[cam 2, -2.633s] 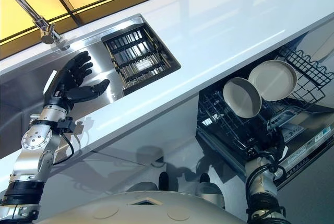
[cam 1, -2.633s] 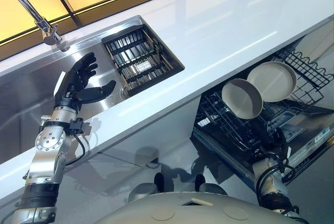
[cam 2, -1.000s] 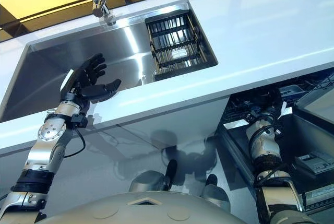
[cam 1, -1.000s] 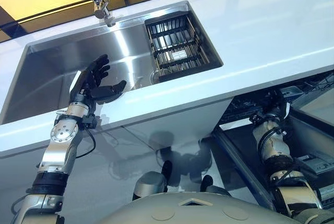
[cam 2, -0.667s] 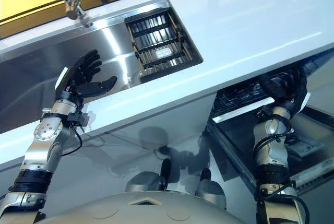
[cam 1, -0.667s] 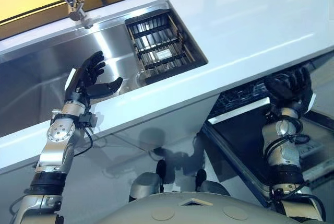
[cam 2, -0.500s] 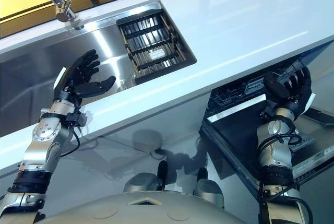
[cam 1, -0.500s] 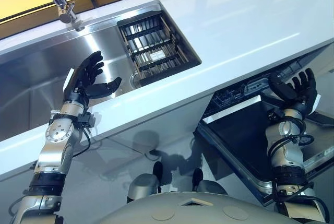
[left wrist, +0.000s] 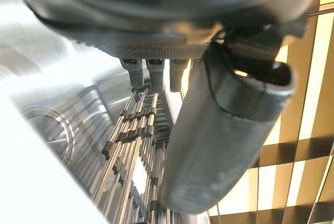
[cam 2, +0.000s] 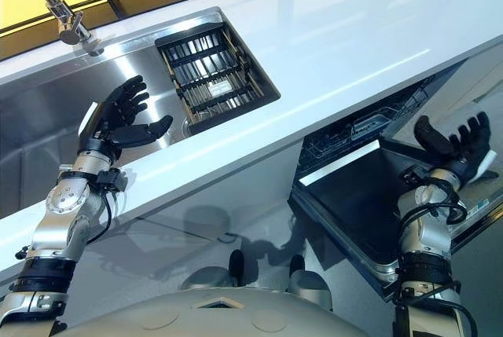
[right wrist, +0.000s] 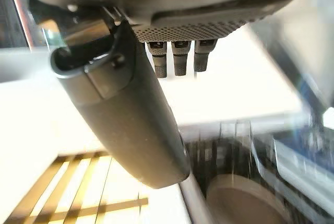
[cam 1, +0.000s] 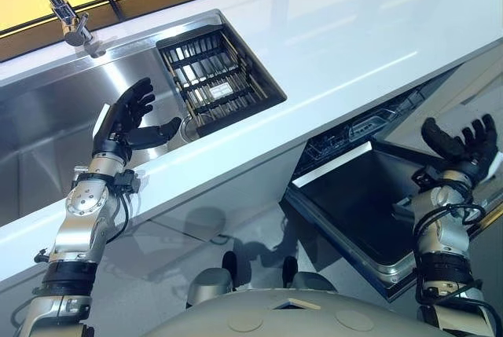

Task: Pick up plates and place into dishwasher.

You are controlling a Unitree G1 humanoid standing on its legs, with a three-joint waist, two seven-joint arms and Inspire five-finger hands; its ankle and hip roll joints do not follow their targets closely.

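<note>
1. Left hand (cam 1: 124, 119) hovered over the stainless steel sink (cam 1: 47, 117), fingers spread and relaxed, holding nothing. It sat just beside the black wire drying rack (cam 1: 216, 78) set into the sink's right end.
2. Right hand (cam 2: 454, 148) was raised above the open dark dishwasher door (cam 1: 354, 203), fingers splayed, also empty.
3. Plates: none visible in the sink, in the rack or on the glossy white desk (cam 1: 354, 31). The right wrist view showed one round pale plate (right wrist: 240, 203) among dark rack wires, seemingly inside the dishwasher. Judgement: loading looked largely done, or the next plate was out of sight.
4. The dishwasher's dark wire basket (cam 2: 354, 129) sat pushed in under the desk edge, only its front showing above the door.
5. Risks from here, as judgement:
   - The lowered door stuck out low beside the right arm; a careless sweep could knock it.
   - Reaching for the basket, the right hand could clip the desk's underside, as the gap looked tight.
   - The left hand's thumb was near the rack wires; dropping into the sink could snag it.
   - With no plate in clear view, a blind reach could close on nothing.
</note>
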